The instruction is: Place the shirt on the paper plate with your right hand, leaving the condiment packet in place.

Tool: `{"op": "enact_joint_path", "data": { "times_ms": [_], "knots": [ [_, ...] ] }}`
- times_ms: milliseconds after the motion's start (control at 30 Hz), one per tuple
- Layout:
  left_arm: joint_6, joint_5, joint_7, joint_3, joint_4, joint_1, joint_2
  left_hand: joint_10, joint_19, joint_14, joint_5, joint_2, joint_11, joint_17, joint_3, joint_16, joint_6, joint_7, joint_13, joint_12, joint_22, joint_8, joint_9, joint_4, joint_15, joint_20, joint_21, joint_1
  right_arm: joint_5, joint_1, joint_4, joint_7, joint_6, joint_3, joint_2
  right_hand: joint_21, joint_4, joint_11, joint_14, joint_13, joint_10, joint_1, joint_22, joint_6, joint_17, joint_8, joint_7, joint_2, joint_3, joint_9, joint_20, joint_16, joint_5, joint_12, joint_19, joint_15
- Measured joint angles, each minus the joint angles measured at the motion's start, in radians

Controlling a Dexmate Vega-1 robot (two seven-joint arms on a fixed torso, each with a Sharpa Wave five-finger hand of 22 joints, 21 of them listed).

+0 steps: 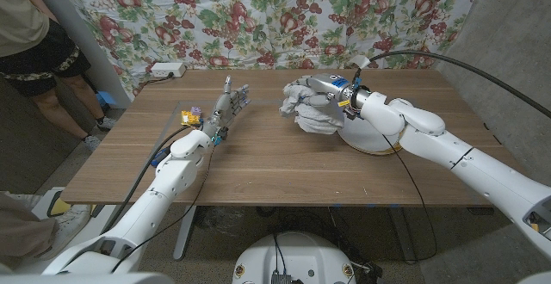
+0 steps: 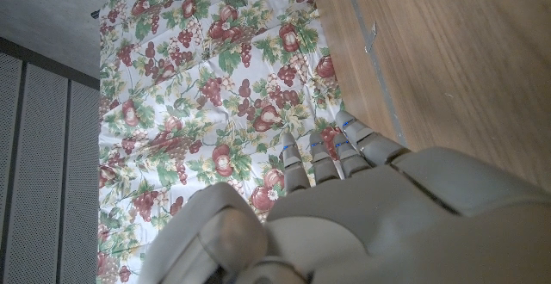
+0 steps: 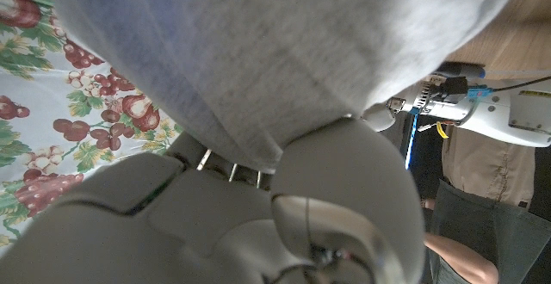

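The bunched grey shirt [image 1: 312,110] is gripped by the right hand [image 1: 331,90] just over the paper plate's [image 1: 372,141] rim, ready for lowering, while the condiment packet [image 1: 191,114] near the table's left edge is spared by the empty, spread-fingered left hand [image 1: 225,110].

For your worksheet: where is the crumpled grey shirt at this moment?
In the head view, the crumpled grey shirt is gripped by the right hand, right of table centre, beside the white paper plate.
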Motion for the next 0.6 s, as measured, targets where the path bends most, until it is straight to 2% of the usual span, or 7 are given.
{"op": "enact_joint_path", "data": {
  "times_ms": [433,533,600],
  "knots": [
    [-0.002,-0.001,-0.001,-0.002,-0.007,0.003,0.002,0.001,0.000,0.000,0.000,0.000,-0.001,0.000,0.000,0.000,0.000,0.000,0.000,0.000,0.000,0.000,0.000,0.000,0.000,0.000,0.000,0.000,0.001,-0.013,-0.021,-0.017,-0.027,0.017,-0.013,0.008,0.000,0.004,0.002,0.004,0.004,-0.007,0.000,0.000,0.003,0.000,0.000,-0.007,0.000,0.001,0.000,-0.006,0.000,0.000,-0.008,-0.002],
    [-0.002,-0.001,-0.002,-0.003,-0.010,0.005,0.003,0.022,0.000,0.000,0.000,0.000,-0.022,0.000,0.000,0.000,0.001,-0.001,0.000,0.007,0.000,0.000,0.000,0.000,0.000,0.000,0.000,0.000,0.002,-0.016,-0.025,-0.025,-0.042,0.021,-0.015,0.008,0.000,0.000,0.002,0.004,0.007,-0.008,0.000,0.000,0.005,0.000,0.000,-0.008,0.000,0.005,0.000,-0.007,0.000,0.004,-0.008,-0.002],
    [-0.002,-0.001,-0.002,-0.004,-0.010,0.006,0.005,0.027,0.000,0.000,0.000,0.000,-0.027,0.000,0.000,0.000,0.007,-0.007,0.000,0.007,0.000,0.000,0.000,0.000,0.000,0.000,0.000,0.000,0.003,-0.019,-0.029,-0.030,-0.050,0.025,-0.018,0.008,0.000,0.000,0.005,0.005,0.008,-0.013,0.000,0.002,0.005,0.000,0.002,-0.013,0.000,0.005,0.000,-0.010,0.000,0.008,-0.008,-0.005]
  ]
}}
